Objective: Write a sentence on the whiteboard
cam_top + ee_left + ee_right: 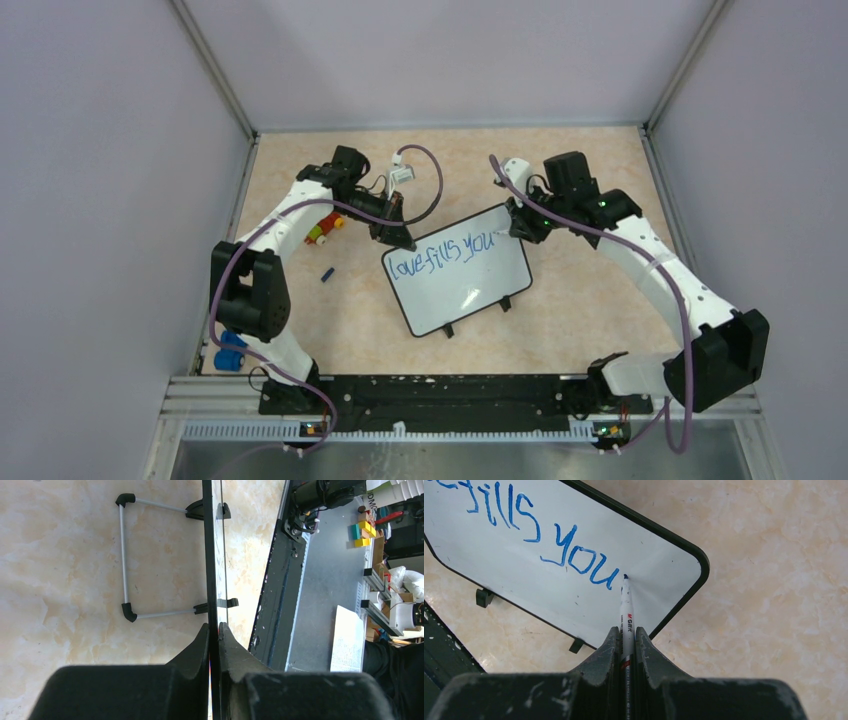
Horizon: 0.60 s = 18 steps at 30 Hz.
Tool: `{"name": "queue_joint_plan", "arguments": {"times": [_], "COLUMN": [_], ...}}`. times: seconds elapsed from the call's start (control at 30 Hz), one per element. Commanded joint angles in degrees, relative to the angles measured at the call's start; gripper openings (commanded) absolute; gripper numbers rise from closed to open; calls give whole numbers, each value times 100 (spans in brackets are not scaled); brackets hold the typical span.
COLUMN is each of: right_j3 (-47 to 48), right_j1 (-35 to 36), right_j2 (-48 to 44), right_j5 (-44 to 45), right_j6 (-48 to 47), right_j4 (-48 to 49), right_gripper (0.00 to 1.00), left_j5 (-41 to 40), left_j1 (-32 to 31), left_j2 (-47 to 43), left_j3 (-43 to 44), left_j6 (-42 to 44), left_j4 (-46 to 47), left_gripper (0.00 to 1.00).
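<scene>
The whiteboard [460, 285] stands tilted mid-table on its black feet, with the sentence [441, 253] in blue reading "love fills you". My left gripper [398, 236] is shut on the board's upper left edge. In the left wrist view the frame [212, 555] runs edge-on between the closed fingers of the left gripper [214, 626]. My right gripper [626, 629] is shut on a white marker [626, 611]. Its blue tip touches the whiteboard [659, 575] just right of the "u" that ends the sentence [574, 557]. In the top view the right gripper [520, 224] is at the board's upper right corner.
A blue marker cap [327, 274] lies left of the board. Red, yellow and green small items [324, 228] sit under the left arm. A blue object [231, 351] rests at the table's left edge. The board's wire stand [123, 555] props it behind. Enclosure walls ring the table.
</scene>
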Motion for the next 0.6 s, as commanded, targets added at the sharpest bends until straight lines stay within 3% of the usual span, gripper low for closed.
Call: {"name": "queue_joint_plan", "arguments": {"times": [0.0,0.57], "right_j3": [242,-461], "right_j1": [-93,-163], "right_j2": [43,-212], "right_j5": [209,29], "right_j6": [-91,-171], "right_j4": [262,131], "right_gripper": [0,0], "left_j5": [216,211], "left_j1": [-74,-74], "left_j2": [-23,-21], "left_j3": [68,80], "left_j6": [232,247], "left_j4": [-87,-86], "left_gripper": [0,0]}}
